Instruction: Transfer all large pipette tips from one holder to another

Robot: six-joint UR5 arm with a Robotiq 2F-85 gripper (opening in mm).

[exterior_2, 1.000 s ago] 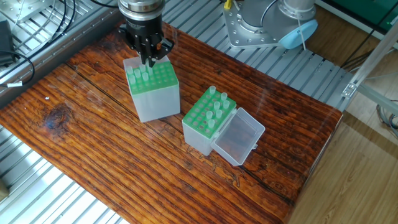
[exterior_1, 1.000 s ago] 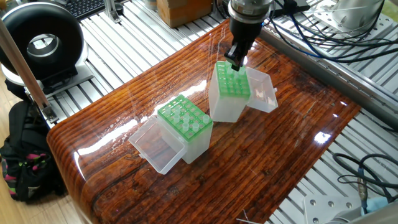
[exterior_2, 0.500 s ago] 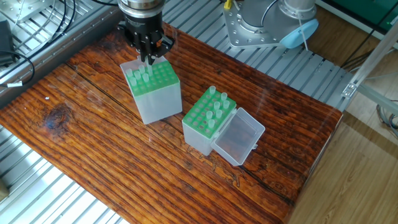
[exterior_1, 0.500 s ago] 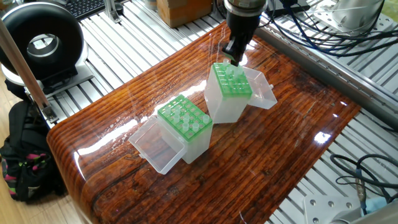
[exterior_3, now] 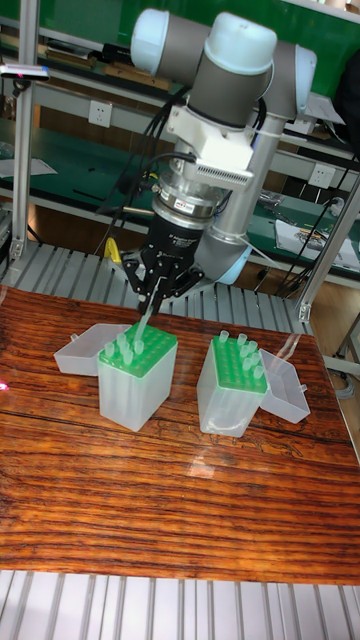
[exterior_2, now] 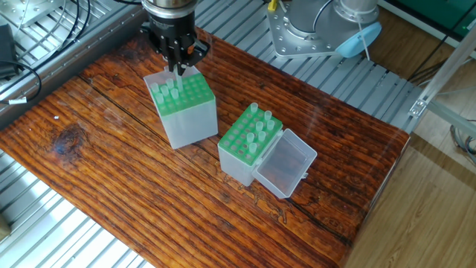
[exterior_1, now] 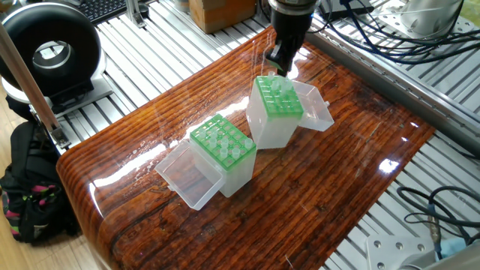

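My gripper (exterior_3: 152,296) hangs over the far green-topped holder (exterior_3: 137,372), shut on one large pipette tip (exterior_3: 145,318) that slants down toward the rack's back corner. The same gripper (exterior_2: 177,65) and holder (exterior_2: 184,97) show in the other fixed view, and again gripper (exterior_1: 280,64) above holder (exterior_1: 278,98). A few tips (exterior_2: 164,91) stand in this holder's back rows. The second holder (exterior_2: 252,135), also seen at the table's front (exterior_1: 222,141), carries several more tips (exterior_2: 259,126).
Both holders have clear lids folded open: one lid (exterior_1: 190,177) by the near holder, one lid (exterior_1: 316,109) behind the far holder. A black round device (exterior_1: 49,49), a backpack (exterior_1: 26,191) and cables (exterior_1: 375,41) ring the wooden table (exterior_1: 315,187).
The gripper has risen a little from the far holder's top with the tip in it. That holder has shifted slightly. The other holder has not moved.
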